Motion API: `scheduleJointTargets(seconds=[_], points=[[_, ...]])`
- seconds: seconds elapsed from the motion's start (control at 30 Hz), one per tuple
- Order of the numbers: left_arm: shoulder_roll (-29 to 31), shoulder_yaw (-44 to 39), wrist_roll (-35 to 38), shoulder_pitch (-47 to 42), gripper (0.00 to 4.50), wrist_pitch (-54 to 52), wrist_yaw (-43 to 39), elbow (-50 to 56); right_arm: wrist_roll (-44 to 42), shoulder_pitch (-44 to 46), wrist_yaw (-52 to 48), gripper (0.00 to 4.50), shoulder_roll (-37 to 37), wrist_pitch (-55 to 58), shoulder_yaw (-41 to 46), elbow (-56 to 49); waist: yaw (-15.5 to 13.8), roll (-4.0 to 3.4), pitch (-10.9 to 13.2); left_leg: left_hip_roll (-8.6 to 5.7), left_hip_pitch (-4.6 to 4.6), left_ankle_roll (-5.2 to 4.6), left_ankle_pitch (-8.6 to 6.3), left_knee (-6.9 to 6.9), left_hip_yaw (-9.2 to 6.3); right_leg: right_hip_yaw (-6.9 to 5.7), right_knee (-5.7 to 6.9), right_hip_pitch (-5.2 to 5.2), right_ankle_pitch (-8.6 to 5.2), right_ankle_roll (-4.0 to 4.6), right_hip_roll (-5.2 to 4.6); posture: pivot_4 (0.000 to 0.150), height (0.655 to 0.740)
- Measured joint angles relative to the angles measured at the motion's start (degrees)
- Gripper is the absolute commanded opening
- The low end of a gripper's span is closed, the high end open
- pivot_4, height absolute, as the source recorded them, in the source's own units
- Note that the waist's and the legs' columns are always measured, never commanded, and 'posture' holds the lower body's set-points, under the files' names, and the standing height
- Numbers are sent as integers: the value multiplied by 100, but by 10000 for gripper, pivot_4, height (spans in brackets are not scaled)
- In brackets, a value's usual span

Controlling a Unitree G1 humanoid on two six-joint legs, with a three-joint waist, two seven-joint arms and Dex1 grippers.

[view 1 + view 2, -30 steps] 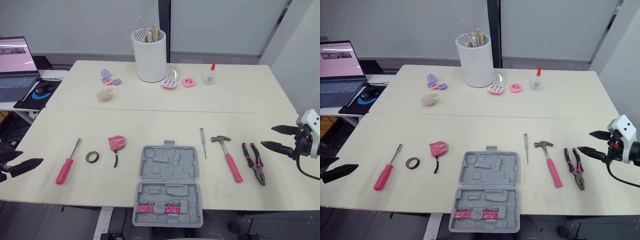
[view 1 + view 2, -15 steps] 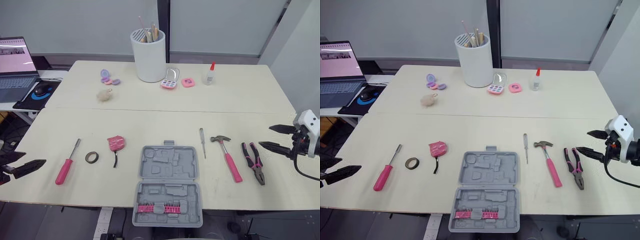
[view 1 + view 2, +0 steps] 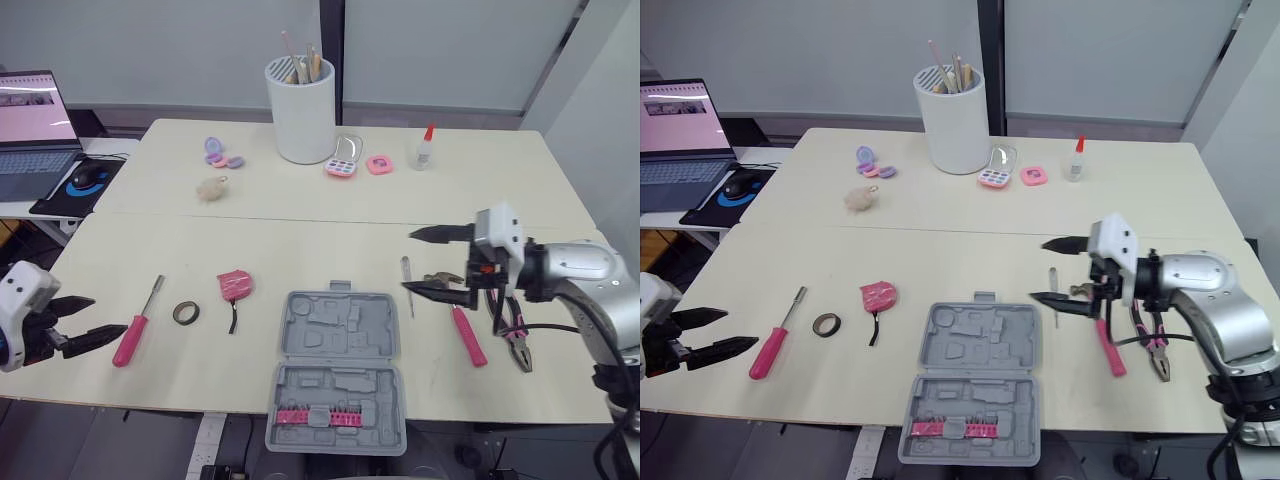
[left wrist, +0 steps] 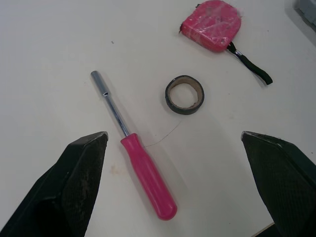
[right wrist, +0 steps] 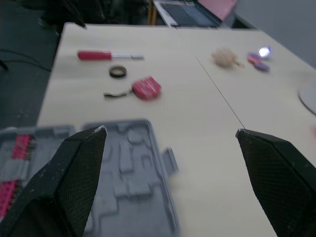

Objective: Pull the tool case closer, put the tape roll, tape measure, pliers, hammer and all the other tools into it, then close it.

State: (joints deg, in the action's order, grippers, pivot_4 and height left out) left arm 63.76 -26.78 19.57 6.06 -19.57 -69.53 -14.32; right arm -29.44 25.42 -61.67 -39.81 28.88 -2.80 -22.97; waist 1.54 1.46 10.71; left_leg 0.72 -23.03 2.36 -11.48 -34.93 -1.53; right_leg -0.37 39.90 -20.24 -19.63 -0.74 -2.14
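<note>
The grey tool case [image 3: 338, 370] lies open at the table's front edge, with a pink bit strip in its near half. To its left lie the pink tape measure [image 3: 234, 285], the dark tape roll [image 3: 184, 313] and a pink-handled screwdriver [image 3: 133, 333]. My left gripper [image 3: 110, 312] is open just left of that screwdriver [image 4: 143, 173], near the table's front. A thin screwdriver [image 3: 406, 283], the hammer [image 3: 462, 325] and the pliers [image 3: 515, 335] lie to the right of the case. My right gripper [image 3: 408, 260] hangs open above the thin screwdriver, facing the case [image 5: 123, 168].
On the far half of the table stand a white cup of brushes [image 3: 300, 110], a glue bottle [image 3: 424, 147], pink compacts [image 3: 345, 160], a purple item [image 3: 220, 155] and a fluffy ball [image 3: 209, 189]. A laptop [image 3: 30, 120] and a mouse [image 3: 80, 180] sit on a side desk at far left.
My right gripper has swung in from the table's right edge to above the thin screwdriver by the case. My left gripper has come in over the table towards the pink screwdriver.
</note>
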Motion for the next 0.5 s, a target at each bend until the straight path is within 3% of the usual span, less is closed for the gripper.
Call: scheduleJointTargets(seconds=[0.2, 0.3, 0.43, 0.5], points=[[-174, 819, -511, -206, 45000, 822, -21, 52, 101, 221, 15, 44705, 189, 113, -652, -299, -18, 3, -2, -1, 1, 0, 0, -4, -2, -3, 2, 1, 0, 1, -1, 1500, 7400], [-387, 1200, -725, -516, 39290, 1285, 44, -193, 319, 186, -20, 45000, 189, -44, -824, -215, -13, 6, -3, -1, 0, 0, 0, -5, -1, -4, 3, 0, 0, 1, 0, 1500, 7400], [-468, 1536, -991, -911, 26806, 1662, 185, -564, 366, 152, 55, 45000, 193, -81, -823, -203, -1, 9, -4, -1, 1, -1, 0, -5, -2, -6, 4, 1, 0, 0, 2, 1500, 7400], [-537, 1652, -1118, -1042, 26806, 1787, 278, -733, 370, 74, 77, 45000, 189, -82, -824, -213, 2, 9, -5, -1, 1, -1, 0, -5, -1, -6, 4, 1, 0, 0, 2, 1500, 7400]])
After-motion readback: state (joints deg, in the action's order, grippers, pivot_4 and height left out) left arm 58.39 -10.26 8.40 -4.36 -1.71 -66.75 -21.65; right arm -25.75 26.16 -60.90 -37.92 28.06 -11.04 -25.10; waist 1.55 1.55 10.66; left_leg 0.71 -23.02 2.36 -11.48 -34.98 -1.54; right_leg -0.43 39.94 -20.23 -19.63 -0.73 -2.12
